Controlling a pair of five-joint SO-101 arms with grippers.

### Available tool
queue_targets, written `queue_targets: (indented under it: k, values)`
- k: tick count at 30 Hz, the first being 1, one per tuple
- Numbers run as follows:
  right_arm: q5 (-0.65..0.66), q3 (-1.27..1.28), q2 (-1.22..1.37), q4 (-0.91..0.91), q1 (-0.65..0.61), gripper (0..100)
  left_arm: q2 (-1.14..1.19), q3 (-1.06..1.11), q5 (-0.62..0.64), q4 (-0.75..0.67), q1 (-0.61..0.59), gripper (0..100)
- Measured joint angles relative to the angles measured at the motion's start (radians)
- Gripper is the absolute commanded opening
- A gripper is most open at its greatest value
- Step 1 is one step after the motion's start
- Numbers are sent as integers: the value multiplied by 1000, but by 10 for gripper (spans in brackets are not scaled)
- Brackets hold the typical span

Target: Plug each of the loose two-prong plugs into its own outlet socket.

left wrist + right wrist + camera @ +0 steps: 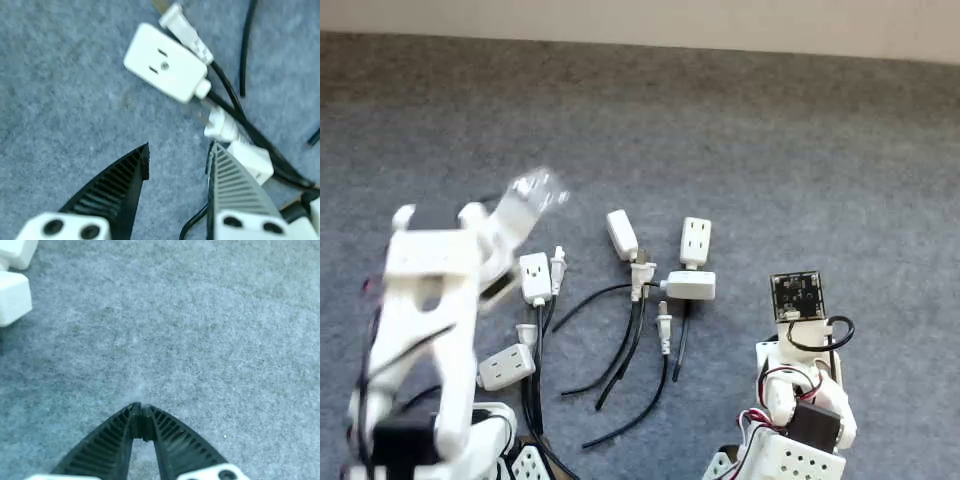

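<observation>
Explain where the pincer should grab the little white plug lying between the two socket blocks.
The plug lies flat on the carpet, prongs bare at one end, cord at the other, so its moulded body is probably the only firm part. Come from above, pinching across its long sides. The left pincer hangs open nearby.

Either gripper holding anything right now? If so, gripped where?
Nothing is held. The left gripper is open with only carpet in the gap; the right gripper is shut, tips together with nothing between them.
</observation>
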Motion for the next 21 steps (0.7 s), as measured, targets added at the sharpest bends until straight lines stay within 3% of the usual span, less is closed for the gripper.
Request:
queue_targets:
  k: [8, 15, 21]
  values:
    - [3, 0, 0, 0, 0, 6, 361, -244, 282, -34, 173, 204]
    - [3, 0, 0, 0, 0, 6, 643, -391, 344, -44, 152, 204]
    - [3, 0, 0, 0, 0, 6, 792, -529, 379, 49, 137, 203]
